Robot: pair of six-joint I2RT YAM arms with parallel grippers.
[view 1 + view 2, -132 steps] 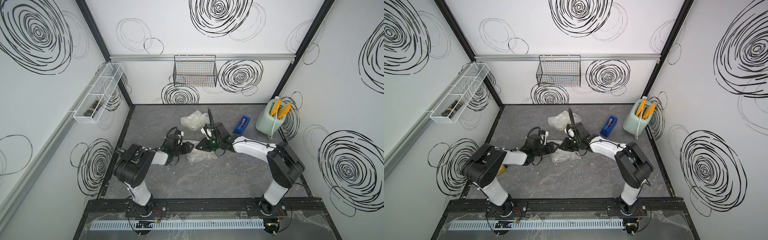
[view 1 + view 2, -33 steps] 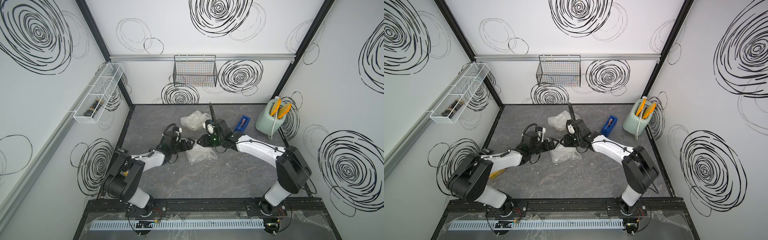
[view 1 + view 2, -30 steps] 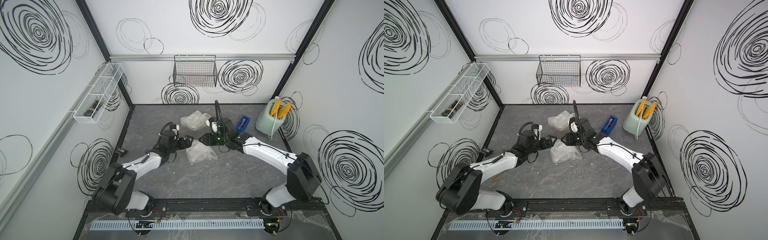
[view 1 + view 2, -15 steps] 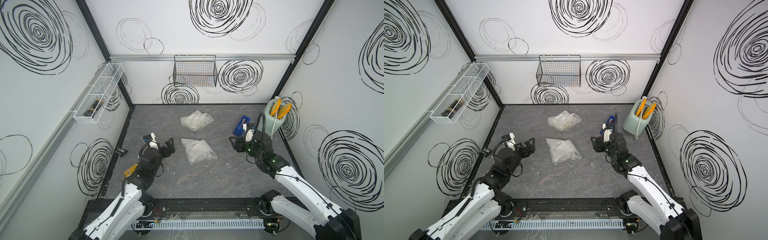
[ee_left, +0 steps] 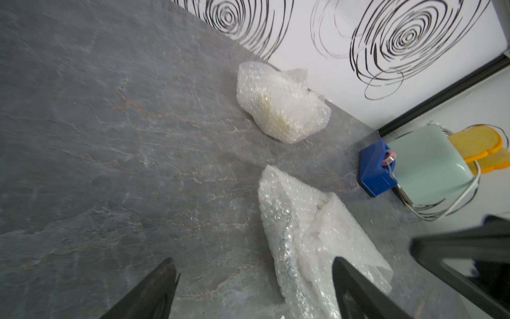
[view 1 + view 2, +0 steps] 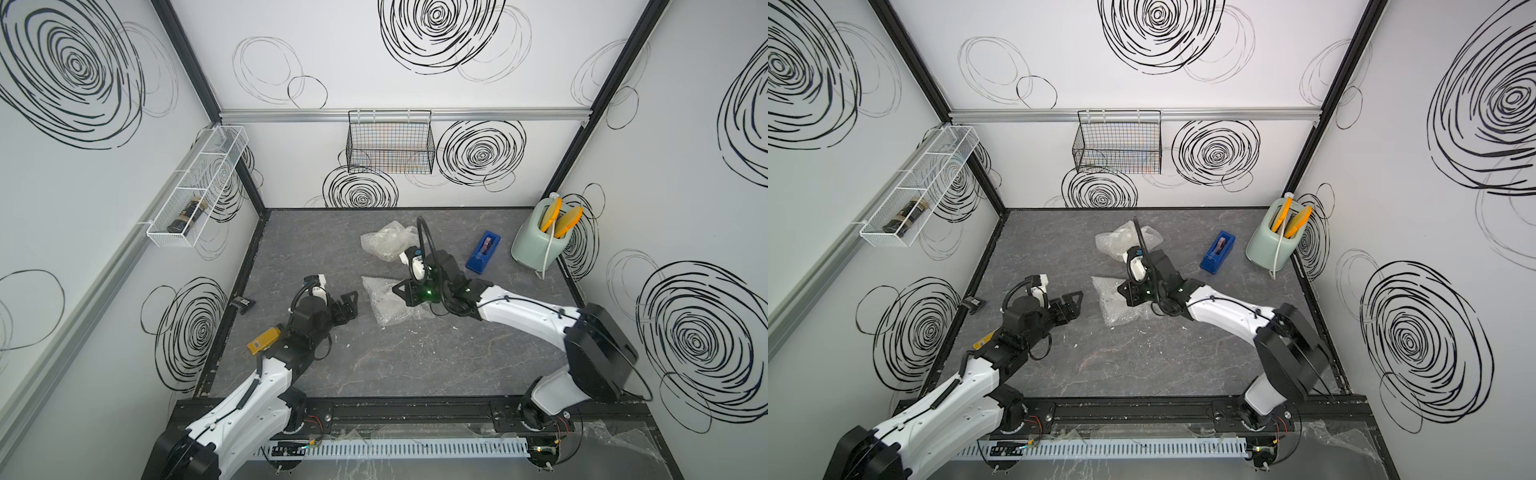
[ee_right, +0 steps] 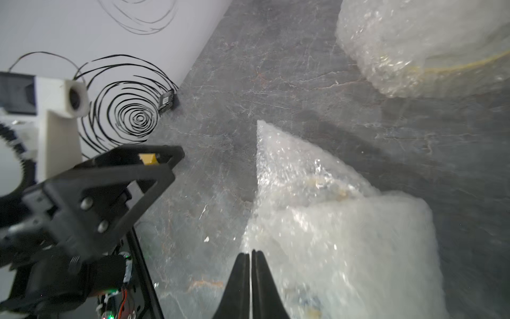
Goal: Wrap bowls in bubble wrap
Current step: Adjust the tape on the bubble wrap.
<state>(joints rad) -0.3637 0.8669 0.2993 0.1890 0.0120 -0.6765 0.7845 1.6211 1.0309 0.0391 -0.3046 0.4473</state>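
Two bundles of bubble wrap lie on the grey table. The far bundle (image 6: 388,239) (image 6: 1125,241) (image 5: 278,105) shows the yellowish rim of a bowl (image 7: 455,66) through the film. The near bundle (image 6: 386,307) (image 6: 1115,305) (image 5: 317,234) (image 7: 339,221) is crumpled and whitish; the bowl in it is hidden. My right gripper (image 6: 399,289) (image 6: 1123,291) (image 7: 249,252) is shut, its tips in the air above the near bundle, with no film visible between them. My left gripper (image 6: 349,307) (image 6: 1073,305) (image 5: 252,261) stands open just left of that bundle, holding nothing.
A blue tape dispenser (image 6: 482,252) and a mint toaster (image 6: 536,241) with yellow slices stand at the back right. A black wire basket (image 6: 390,145) hangs on the back wall, and a white wire shelf (image 6: 199,187) on the left wall. A small black tag (image 6: 243,302) lies by the left edge.
Half a second ago both grippers stood farther apart over the table. Now both reach in at the near bundle, and the right jaws have closed. The bundles have not shifted.
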